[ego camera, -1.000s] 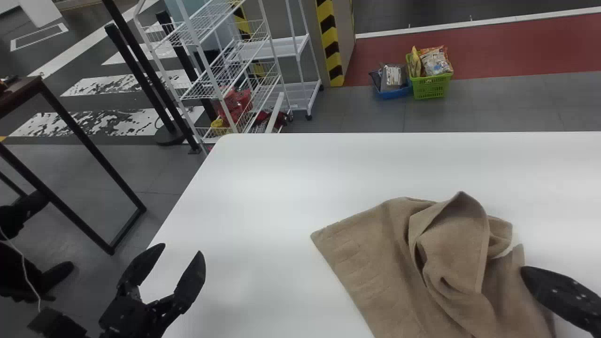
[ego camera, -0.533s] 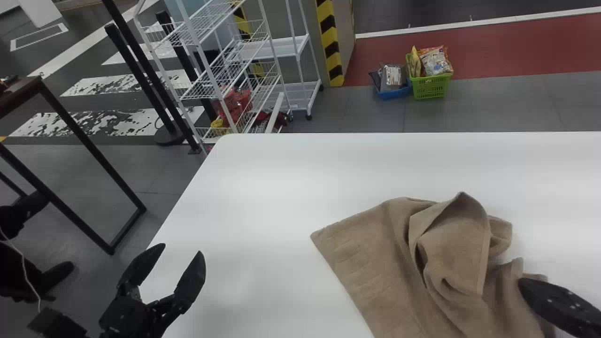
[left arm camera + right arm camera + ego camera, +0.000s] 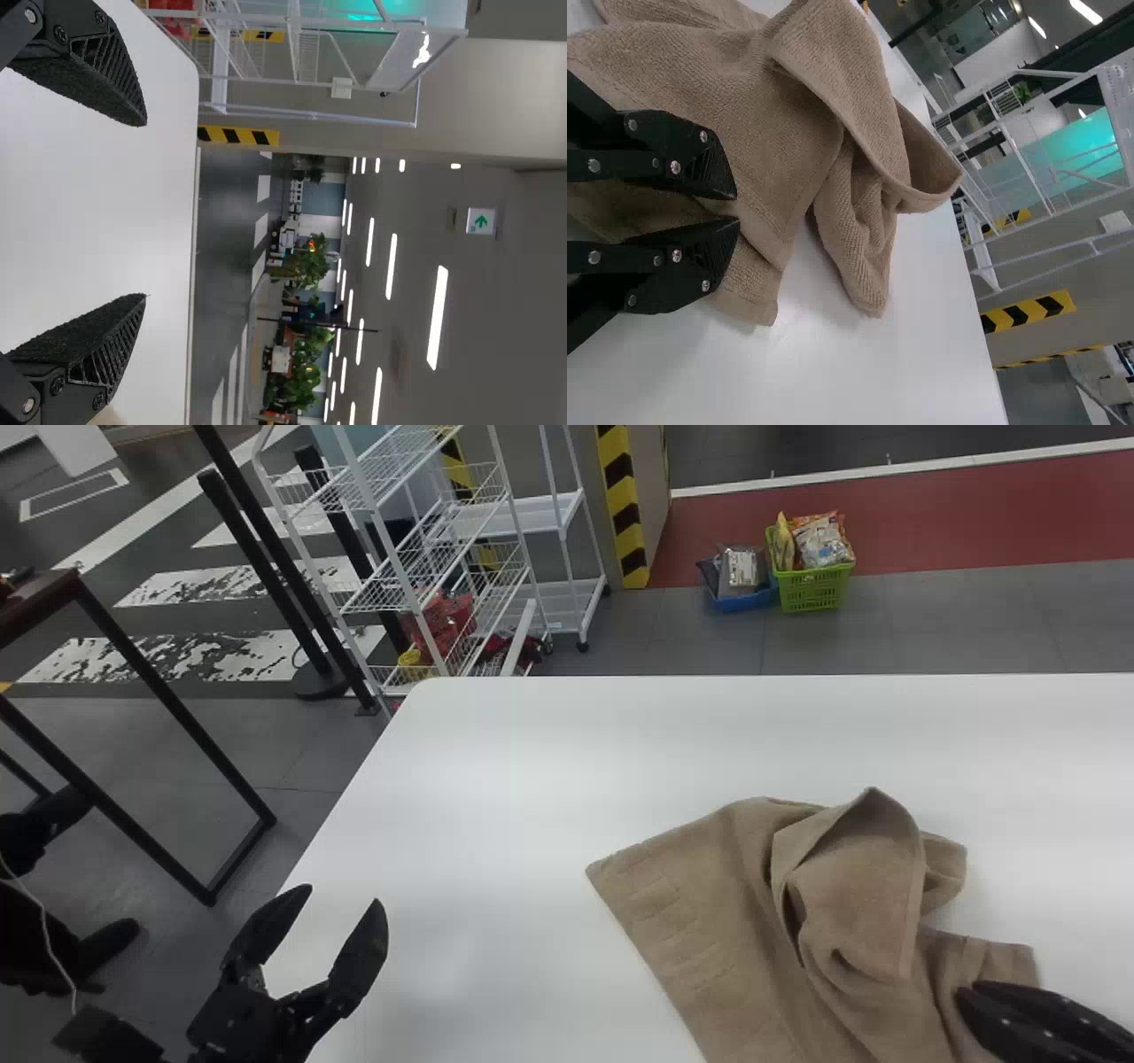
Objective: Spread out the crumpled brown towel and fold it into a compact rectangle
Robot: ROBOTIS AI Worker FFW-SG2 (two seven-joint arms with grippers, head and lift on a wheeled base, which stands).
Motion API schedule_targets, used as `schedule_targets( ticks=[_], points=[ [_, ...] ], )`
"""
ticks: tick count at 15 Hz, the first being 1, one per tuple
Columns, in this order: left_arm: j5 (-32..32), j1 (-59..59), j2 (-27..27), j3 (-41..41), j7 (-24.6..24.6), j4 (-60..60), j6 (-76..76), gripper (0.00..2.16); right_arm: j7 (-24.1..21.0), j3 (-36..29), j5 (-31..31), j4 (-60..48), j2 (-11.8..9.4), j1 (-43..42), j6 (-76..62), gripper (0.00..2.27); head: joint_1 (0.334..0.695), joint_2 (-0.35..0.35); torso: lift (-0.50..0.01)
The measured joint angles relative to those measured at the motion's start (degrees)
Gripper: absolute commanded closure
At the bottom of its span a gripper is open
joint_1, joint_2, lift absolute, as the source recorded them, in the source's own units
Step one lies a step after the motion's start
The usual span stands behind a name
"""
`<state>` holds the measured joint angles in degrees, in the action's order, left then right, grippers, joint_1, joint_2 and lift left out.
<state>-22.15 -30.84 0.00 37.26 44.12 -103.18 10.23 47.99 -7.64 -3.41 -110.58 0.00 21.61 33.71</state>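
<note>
Now that towel (image 3: 709, 939) is newly pinched by right tool (image 3: 736, 209), crumples can be pulled flat; left tool (image 3: 342, 895) is opened.

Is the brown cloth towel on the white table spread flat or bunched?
Partly spread: the brown towel lies fairly flat at its left in the head view, but loose folds bunch up farther right.

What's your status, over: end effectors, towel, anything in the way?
Left end effector open, near table's left edge. Right end effector at towel's right side. Towel partly flat; bunched folds in the way.
</note>
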Motion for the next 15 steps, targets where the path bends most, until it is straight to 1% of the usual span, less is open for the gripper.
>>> schedule_targets(
  ticks=[8, 9, 13, 15],
  points=[
    [0.00, 0.00, 0.00, 0.13, 0.08, 0.09, 0.00, 0.12, -0.27, 0.86, 0.61, 0.16, 0.00, -0.90, 1.44, 0.71, 0.695, 0.350, -0.127],
    [0.00, 0.00, 0.00, 0.26, 0.09, 0.09, 0.00, 0.12, -0.18, 1.05, 1.01, -0.87, 0.00, -0.96, 2.90, 0.66, 0.695, 0.350, -0.127],
    [-0.35, 0.00, 0.00, 0.52, 0.45, 0.09, -0.08, 0.12, 0.08, 2.66, 3.27, -6.79, 0.00, -1.05, 10.36, 0.67, 0.695, 0.350, -0.127],
    [-0.53, 0.00, 0.00, 0.61, 0.54, 0.15, -0.07, 0.12, 0.08, 3.97, 5.50, -8.28, 0.00, -1.47, 14.38, 1.06, 0.695, 0.350, -0.127]
  ],
)
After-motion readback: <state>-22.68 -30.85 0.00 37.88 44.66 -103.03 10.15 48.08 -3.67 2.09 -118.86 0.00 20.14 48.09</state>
